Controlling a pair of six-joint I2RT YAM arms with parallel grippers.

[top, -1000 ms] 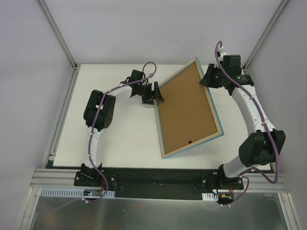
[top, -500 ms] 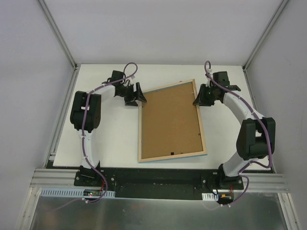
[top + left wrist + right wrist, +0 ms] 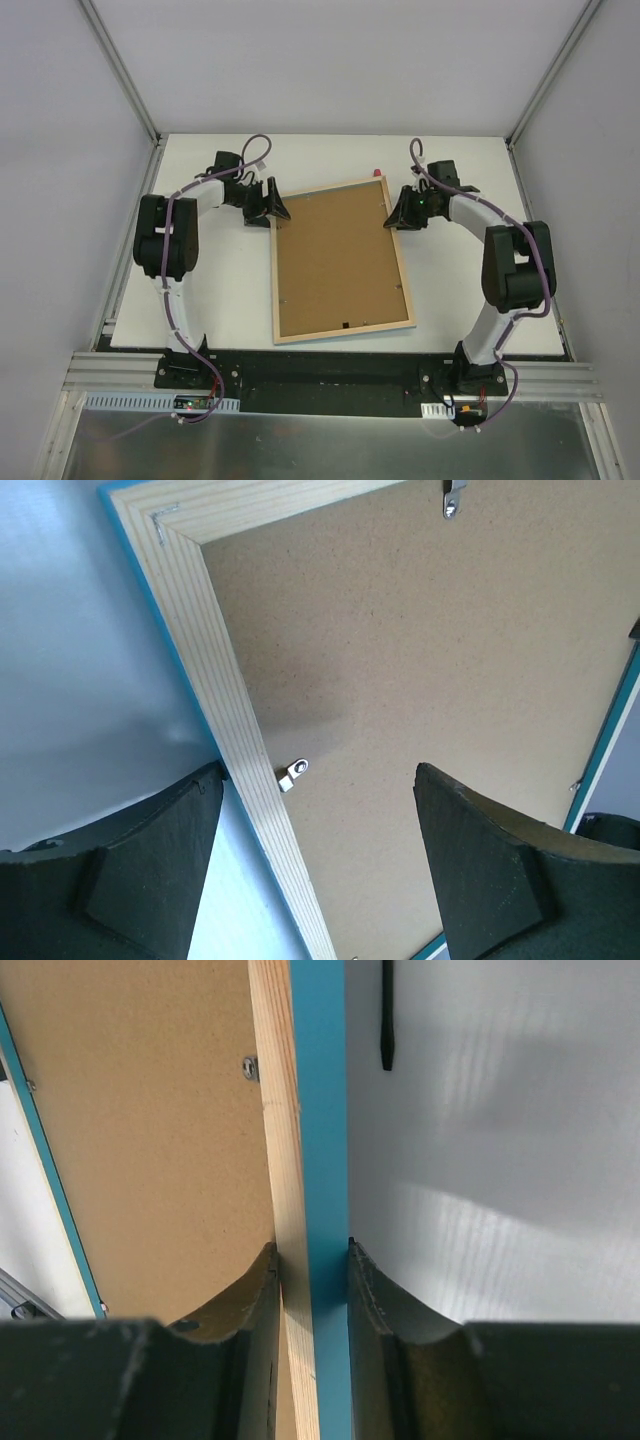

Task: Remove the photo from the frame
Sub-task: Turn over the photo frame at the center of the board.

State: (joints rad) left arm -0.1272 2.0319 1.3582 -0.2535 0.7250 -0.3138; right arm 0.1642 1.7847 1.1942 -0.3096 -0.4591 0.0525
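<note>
The white worktop [image 3: 220, 300] carried the frame [image 3: 335, 260] lying face down near its middle, slightly skewed. Its pale wood rim and brown backing board [image 3: 420, 640] faced up and the turquoise front faced the surface. This was the right way up for the job, since the back is where a frame opens. The photo could not be seen in any view. I judged it to be inside, under the board, so the removal itself had not begun.

The right pincer [image 3: 312, 1252] was closed narrowly on the frame's far right rail, one finger against the wood side and the other against the blue edge. That grip was lowering the frame and shifting it left. That side did not yet rest fully on the worktop.

The left pincer [image 3: 318, 772] hung wide at the far left corner and held nothing. One finger was outside the rail over the worktop and the other was above the board. This placed it to work on the small metal turn clip [image 3: 292, 773] between them, which overlapped the board's edge and seemed to be pinning it down.

The dark shaft of a screwdriver [image 3: 387, 1020] lay on the worktop just beyond the frame's far edge, untouched.
</note>
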